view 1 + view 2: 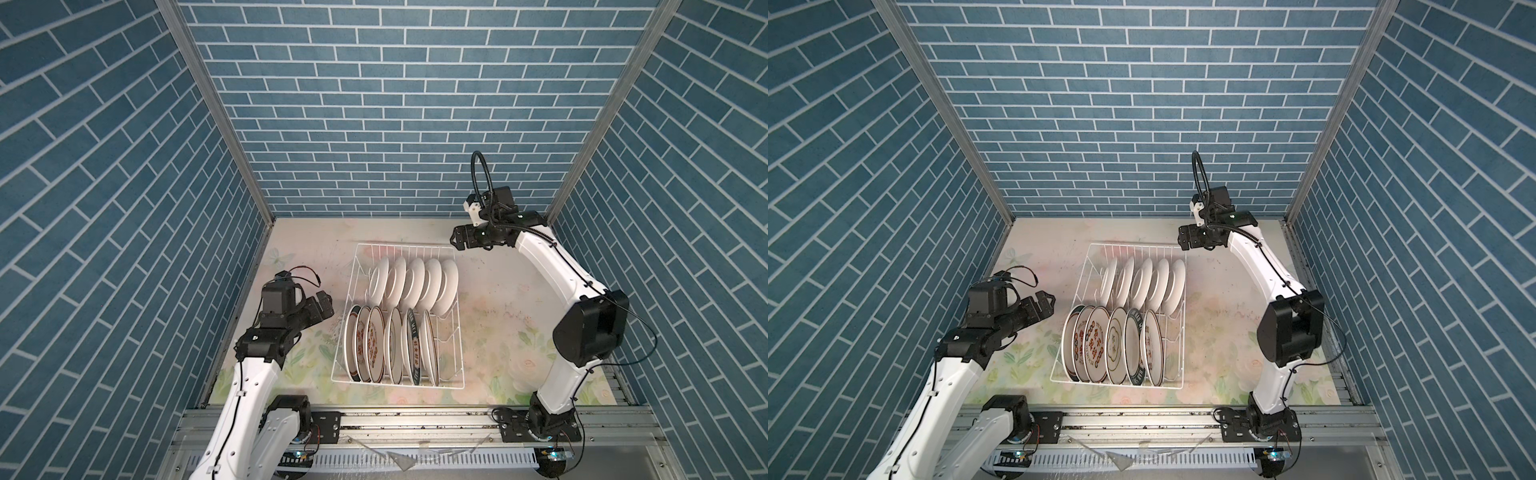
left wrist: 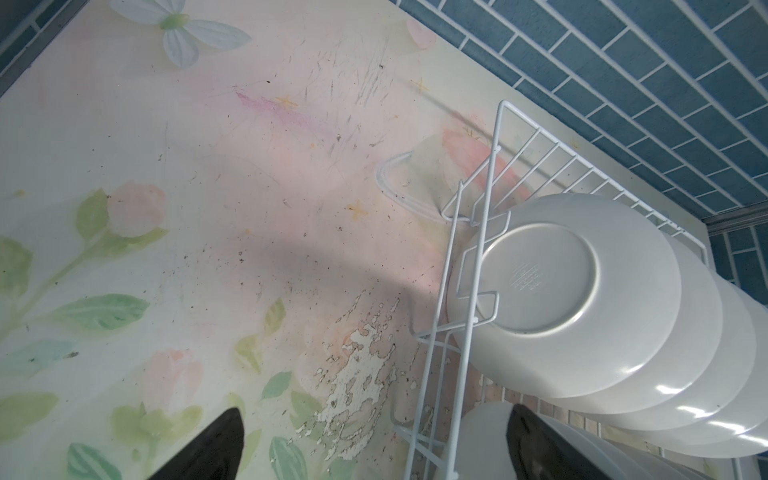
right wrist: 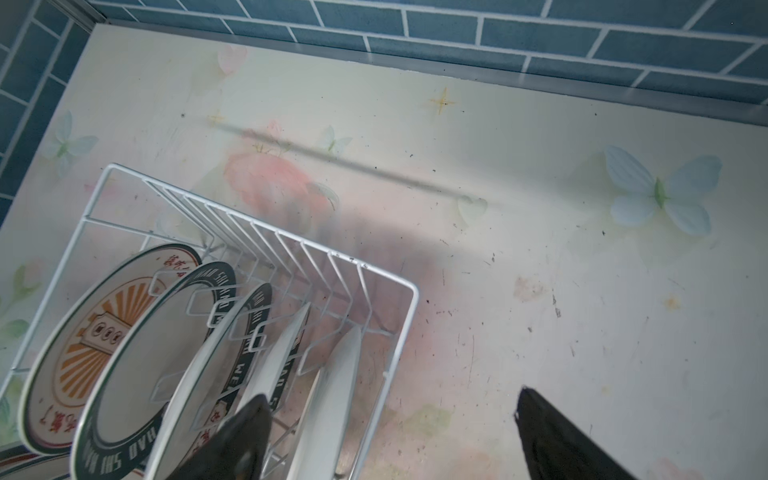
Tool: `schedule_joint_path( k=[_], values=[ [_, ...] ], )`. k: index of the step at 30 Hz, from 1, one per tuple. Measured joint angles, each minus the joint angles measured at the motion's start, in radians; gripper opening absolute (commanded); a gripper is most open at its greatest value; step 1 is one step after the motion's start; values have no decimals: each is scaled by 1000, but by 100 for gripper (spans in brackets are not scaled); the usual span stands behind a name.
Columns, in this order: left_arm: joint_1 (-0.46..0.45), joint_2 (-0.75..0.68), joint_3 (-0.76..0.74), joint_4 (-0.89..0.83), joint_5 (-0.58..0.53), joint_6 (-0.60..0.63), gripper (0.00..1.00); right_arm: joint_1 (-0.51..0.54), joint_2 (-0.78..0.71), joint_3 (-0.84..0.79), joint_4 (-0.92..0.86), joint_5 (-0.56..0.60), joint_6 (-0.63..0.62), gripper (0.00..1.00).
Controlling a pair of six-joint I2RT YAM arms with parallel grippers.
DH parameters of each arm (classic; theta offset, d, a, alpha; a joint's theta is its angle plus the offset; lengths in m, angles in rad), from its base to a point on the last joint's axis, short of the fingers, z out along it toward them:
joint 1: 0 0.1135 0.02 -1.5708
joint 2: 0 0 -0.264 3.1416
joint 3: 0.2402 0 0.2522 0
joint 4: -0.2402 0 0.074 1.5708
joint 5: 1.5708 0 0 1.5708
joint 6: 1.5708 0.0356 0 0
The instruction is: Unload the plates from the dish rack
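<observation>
The white wire dish rack (image 1: 345, 307) (image 1: 1084, 270) stands mid-table. Its far row holds several plain-backed white plates (image 1: 415, 282) (image 1: 1146, 282) on edge; its near row holds several printed plates (image 1: 374, 345) (image 1: 1096, 345). My left gripper (image 1: 326, 305) (image 1: 1047, 302) (image 2: 374, 411) hovers open just left of the rack, empty, with the far-row plates (image 2: 582, 299) ahead. My right gripper (image 1: 454, 240) (image 1: 1182, 239) (image 3: 392, 395) hangs open above the rack's far right corner (image 3: 411, 316), empty. The right wrist view shows an orange sunburst plate (image 3: 91, 332) and a dark green lettered plate (image 3: 166, 332).
The flower-printed tabletop (image 1: 498, 316) is walled by blue brick panels at the back (image 1: 395, 124) and on both sides. An aluminium rail (image 1: 415, 419) with both arm bases runs along the front edge. The print is peeling (image 2: 357, 374) left of the rack.
</observation>
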Motion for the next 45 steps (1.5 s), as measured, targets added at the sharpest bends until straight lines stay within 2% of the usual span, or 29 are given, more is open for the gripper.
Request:
schedule_joint_path(
  k=[6,13,26,35,40,45],
  values=[
    [0,-16,0,-21,32,-22,99,-8,216,245,-104,-76,-127,82],
    [0,-16,-6,-31,36,-29,99,8,253,257,-150,-130,-225,78],
    [0,-22,-40,-29,47,-37,99,76,312,258,-110,-86,-319,74],
    [0,-32,-40,-29,48,-40,99,90,451,391,-117,-47,-362,72],
    [0,-40,-40,-29,47,-40,99,90,493,454,-137,-23,-381,62],
    [0,-39,-40,-29,47,-41,99,90,519,482,-169,5,-393,56]
  ],
)
